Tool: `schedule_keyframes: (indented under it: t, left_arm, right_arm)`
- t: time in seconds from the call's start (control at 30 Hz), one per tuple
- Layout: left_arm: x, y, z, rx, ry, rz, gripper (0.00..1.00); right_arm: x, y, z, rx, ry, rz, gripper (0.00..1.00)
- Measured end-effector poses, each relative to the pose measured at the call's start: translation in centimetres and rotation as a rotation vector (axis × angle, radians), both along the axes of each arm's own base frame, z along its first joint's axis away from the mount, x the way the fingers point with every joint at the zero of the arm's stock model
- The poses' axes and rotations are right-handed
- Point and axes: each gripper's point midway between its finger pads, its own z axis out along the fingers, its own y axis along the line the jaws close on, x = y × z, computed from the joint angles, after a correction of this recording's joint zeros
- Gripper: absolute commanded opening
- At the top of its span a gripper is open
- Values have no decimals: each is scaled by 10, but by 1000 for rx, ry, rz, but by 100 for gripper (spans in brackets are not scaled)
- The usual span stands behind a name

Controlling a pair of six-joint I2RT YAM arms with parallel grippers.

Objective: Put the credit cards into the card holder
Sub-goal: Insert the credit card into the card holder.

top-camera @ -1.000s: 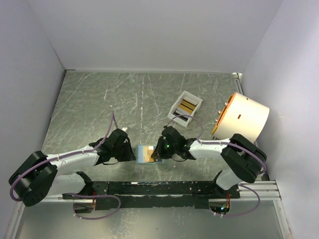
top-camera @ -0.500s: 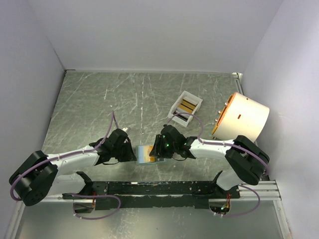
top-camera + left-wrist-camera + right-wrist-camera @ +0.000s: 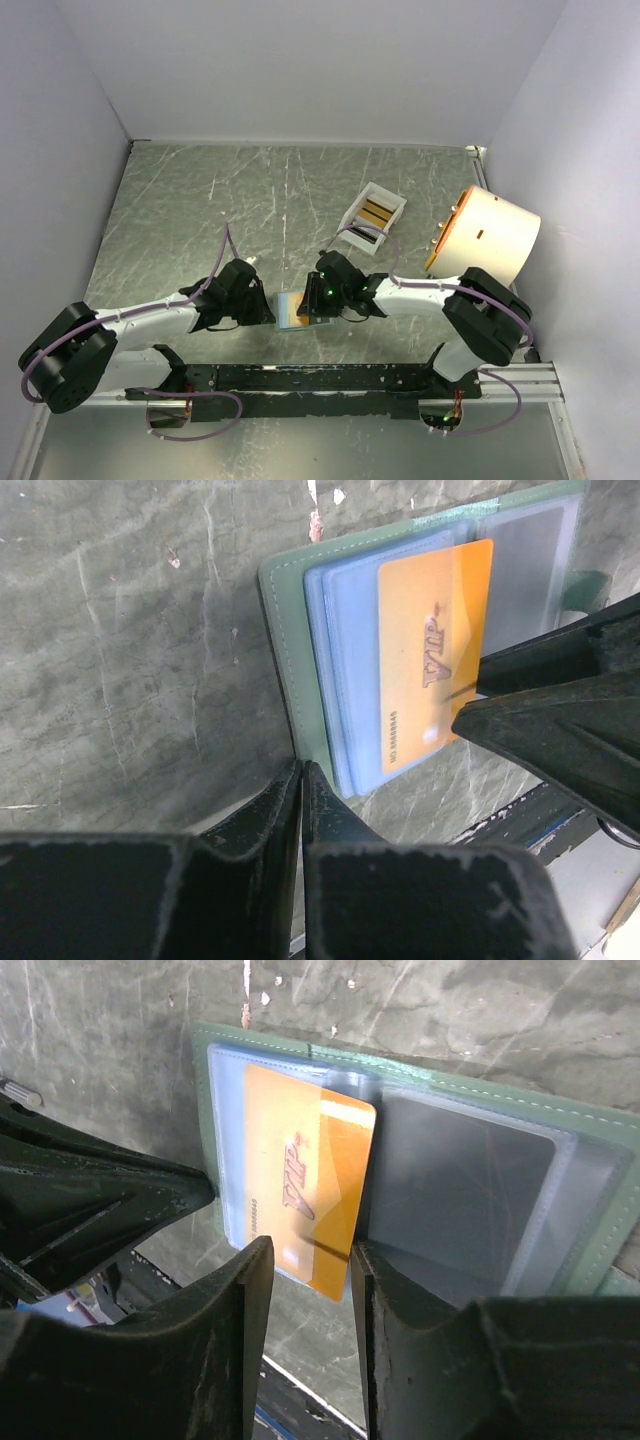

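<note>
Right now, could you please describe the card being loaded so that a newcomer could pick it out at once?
Look at the open green wallet lying flat between the two arms near the table's front edge. The card sits partly inside its left clear sleeve, with the right end effector part open at it. It is bright orange with "VIP" printed on it, unlike the empty sleeve beside it.

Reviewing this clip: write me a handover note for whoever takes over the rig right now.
Left tool: shut, tips pressed at the edge of the open card holder, apparently pinning it to the table.
Right tool: part open at the orange VIP card, which sits partly inside the holder's left clear sleeve, one edge sticking out.
More cards lie in the white tray further back.
Done: holder open, first card part way in.
Left: push this card fully in, then fetch the tray's cards one by one.
</note>
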Motion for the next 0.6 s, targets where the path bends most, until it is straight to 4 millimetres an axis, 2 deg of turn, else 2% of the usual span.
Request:
schedule_keyframes:
  t: [0.37, 0.6]
  left_arm:
    - [-1, 0, -1, -3, 3, 1, 15]
    - [-1, 0, -1, -3, 4, 0, 18]
  right_arm:
    - [-1, 16, -3, -26, -30, 67, 30]
    - [0, 17, -2, -74, -55, 90, 36]
